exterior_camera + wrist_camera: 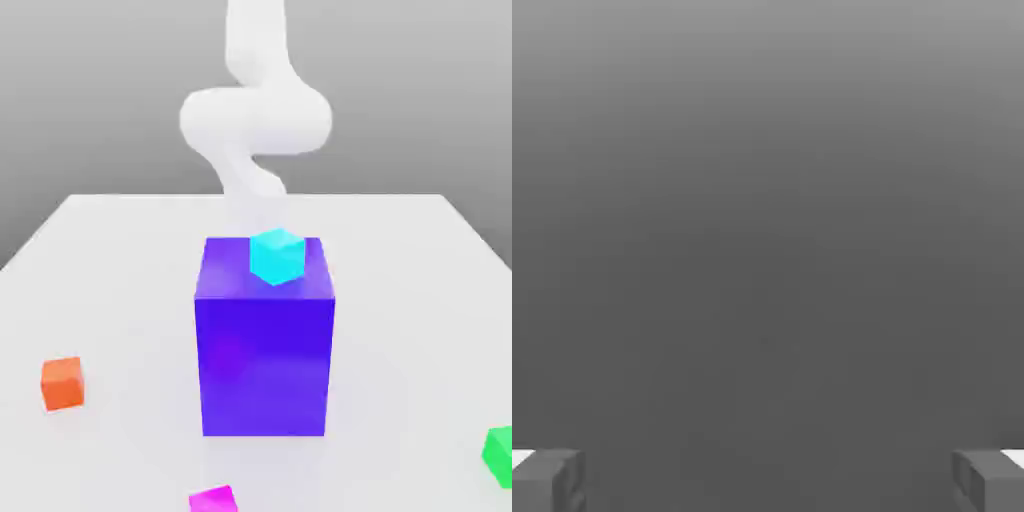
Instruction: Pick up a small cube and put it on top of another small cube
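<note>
The small magenta cube [213, 498] lies on the white table at the near edge, partly cut off by the exterior view's frame. A small cyan cube [276, 255] sits on top of the big blue-purple block [265, 345] in the middle of the table. My white arm [255, 120] rises behind that block. In the hand view my gripper [768, 482] is open, its two grey fingertips [548, 480] far apart, with nothing between them and only a plain grey background ahead.
An orange cube [62, 382] rests on the table [120, 260] at the exterior view's left. A green cube [499, 455] lies at the exterior view's right edge. The big block stands tall between the arm and the magenta cube.
</note>
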Robot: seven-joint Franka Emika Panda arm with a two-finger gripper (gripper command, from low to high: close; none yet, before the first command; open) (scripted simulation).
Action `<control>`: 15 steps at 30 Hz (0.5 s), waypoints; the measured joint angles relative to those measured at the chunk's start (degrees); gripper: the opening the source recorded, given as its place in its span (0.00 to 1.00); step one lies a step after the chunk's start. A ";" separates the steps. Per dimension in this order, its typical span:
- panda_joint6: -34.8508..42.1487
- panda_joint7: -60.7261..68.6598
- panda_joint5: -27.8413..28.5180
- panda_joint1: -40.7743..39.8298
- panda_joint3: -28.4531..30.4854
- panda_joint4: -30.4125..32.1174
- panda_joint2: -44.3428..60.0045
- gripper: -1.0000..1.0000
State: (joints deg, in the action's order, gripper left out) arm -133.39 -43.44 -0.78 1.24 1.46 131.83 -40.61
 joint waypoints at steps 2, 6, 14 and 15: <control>-1.30 2.18 -0.83 0.84 1.10 0.02 4.43 0.50; -3.83 6.28 -2.40 2.51 3.23 0.09 12.82 0.50; -8.81 14.70 -5.92 4.59 6.29 0.21 29.47 0.50; -9.43 15.74 -6.34 4.70 6.51 0.23 31.55 0.50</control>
State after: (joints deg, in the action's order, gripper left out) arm -142.82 -27.70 -7.11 5.94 7.98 132.06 -9.06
